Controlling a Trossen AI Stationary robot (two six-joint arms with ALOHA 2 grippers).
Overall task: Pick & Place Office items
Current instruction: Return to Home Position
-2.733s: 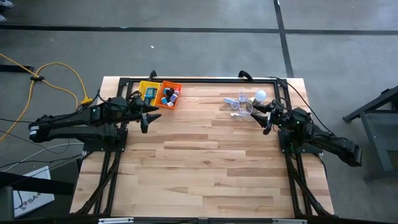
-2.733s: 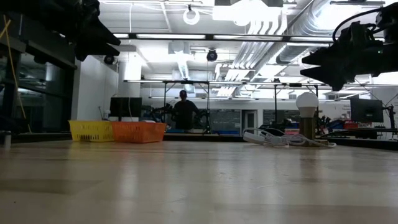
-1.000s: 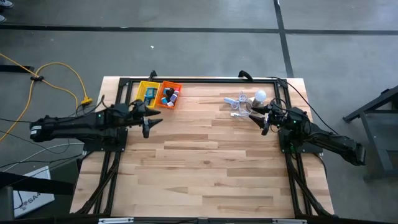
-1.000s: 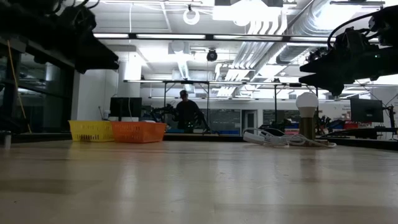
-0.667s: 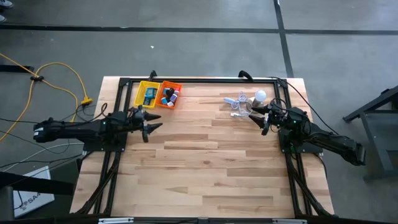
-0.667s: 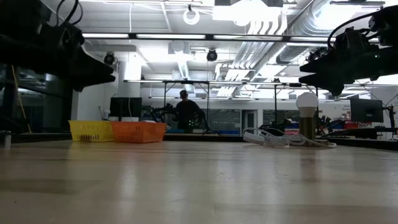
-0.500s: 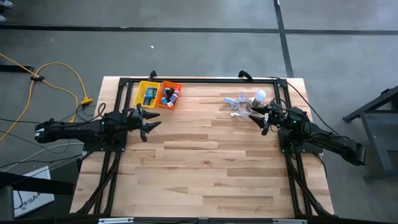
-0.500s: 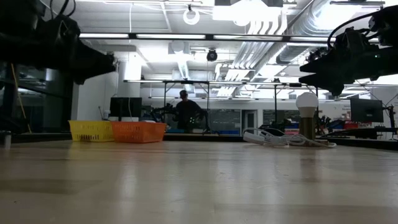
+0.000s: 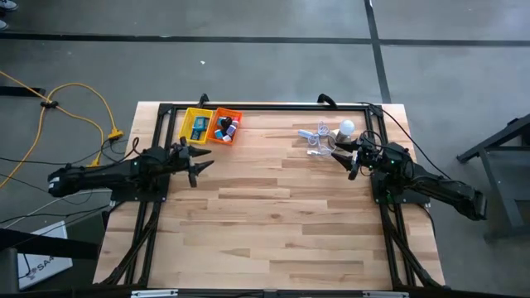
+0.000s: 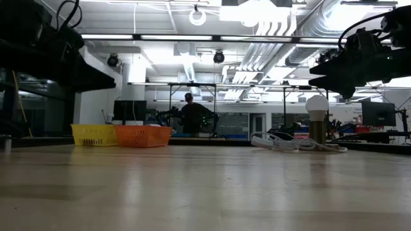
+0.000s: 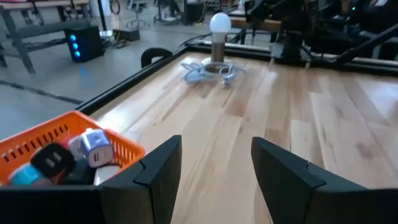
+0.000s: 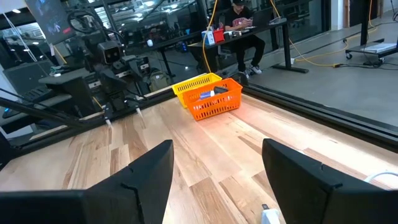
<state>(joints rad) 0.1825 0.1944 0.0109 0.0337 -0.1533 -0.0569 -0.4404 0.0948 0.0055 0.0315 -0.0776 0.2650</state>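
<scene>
The office items lie heaped in the orange basket, which stands beside a yellow basket. The left gripper hovers near the orange basket — fingers apart, empty. The right gripper — likewise spread, empty — hangs well apart from them, near the bulb.

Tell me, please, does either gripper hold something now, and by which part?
Nothing is held. The left gripper is open and empty near the orange basket; the right gripper is open and empty near the light bulb.
</scene>
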